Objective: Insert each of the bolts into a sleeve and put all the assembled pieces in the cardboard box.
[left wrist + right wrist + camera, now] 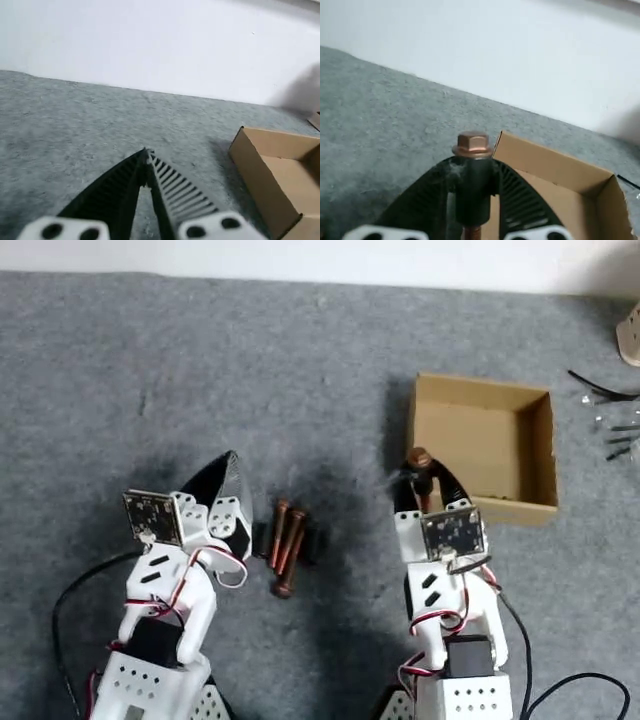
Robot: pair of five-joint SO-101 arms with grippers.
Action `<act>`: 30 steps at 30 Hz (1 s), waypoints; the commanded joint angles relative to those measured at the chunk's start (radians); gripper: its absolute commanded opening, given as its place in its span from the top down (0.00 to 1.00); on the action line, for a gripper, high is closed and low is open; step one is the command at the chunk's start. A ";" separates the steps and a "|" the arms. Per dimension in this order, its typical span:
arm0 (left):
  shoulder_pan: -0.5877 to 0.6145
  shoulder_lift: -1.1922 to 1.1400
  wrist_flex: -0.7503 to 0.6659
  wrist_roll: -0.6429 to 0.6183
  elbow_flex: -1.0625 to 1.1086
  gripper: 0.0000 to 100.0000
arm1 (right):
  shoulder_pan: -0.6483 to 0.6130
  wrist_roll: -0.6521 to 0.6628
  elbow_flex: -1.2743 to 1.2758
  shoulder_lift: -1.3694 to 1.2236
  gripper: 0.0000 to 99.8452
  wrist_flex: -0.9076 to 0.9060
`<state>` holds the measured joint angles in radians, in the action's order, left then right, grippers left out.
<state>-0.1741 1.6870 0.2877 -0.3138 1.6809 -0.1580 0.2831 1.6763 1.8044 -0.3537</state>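
Note:
My right gripper [418, 483] is shut on a copper bolt inside a black sleeve [472, 187], its hex head [472, 143] pointing up, held just left of the cardboard box [535, 445]. The box [555, 170] stands open beyond the bolt in the right wrist view. My left gripper [232, 465] is shut with nothing in it, raised above the grey carpet; its black fingertips [146, 156] meet in the left wrist view. Three copper bolts [287, 540] lie side by side on the carpet between the arms, with dark sleeves [312, 540] next to them.
The box [280, 175] sits to the right in the left wrist view. Small dark parts and cable [610, 420] lie at the table's far right edge. A white wall [150, 45] runs along the back. Open carpet [150, 370] spreads at the far left.

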 commanded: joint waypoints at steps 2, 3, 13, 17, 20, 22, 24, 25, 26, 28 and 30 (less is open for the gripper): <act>0.007 -0.002 0.002 0.020 0.022 0.99 | 0.008 -0.014 -0.008 0.013 0.99 -0.002; 0.007 -0.002 0.002 0.021 0.022 0.99 | 0.008 -0.014 -0.015 0.013 0.99 -0.002; 0.007 -0.002 0.002 0.021 0.022 0.99 | 0.002 -0.072 -0.282 -0.602 0.99 0.173; 0.007 -0.004 0.014 0.021 0.022 0.99 | 0.044 -0.219 -0.601 -1.030 0.99 0.182; 0.007 -0.004 0.018 0.021 0.022 0.99 | 0.093 -0.382 -0.806 -1.299 0.99 0.182; 0.007 -0.004 0.018 0.021 0.022 0.99 | 0.125 -0.488 -0.914 -1.443 0.99 0.182; 0.007 -0.004 0.018 0.021 0.022 0.99 | 0.157 -0.574 -0.997 -1.560 0.99 0.183; 0.007 -0.002 0.018 0.021 0.022 0.99 | 0.173 -0.606 -1.027 -1.607 0.99 0.183; 0.007 -0.002 0.018 0.021 0.022 0.99 | 0.186 -0.631 -1.052 -1.652 0.99 0.183; 0.007 -0.002 0.018 0.021 0.022 0.99 | 0.217 -0.660 -1.084 -1.732 0.99 0.183; 0.007 -0.001 0.018 0.023 0.022 0.99 | 0.240 -0.657 -1.104 -1.794 0.99 0.183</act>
<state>-0.1741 1.6870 0.3030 -0.3107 1.6809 0.0414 -0.3506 0.6575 0.0690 -0.2064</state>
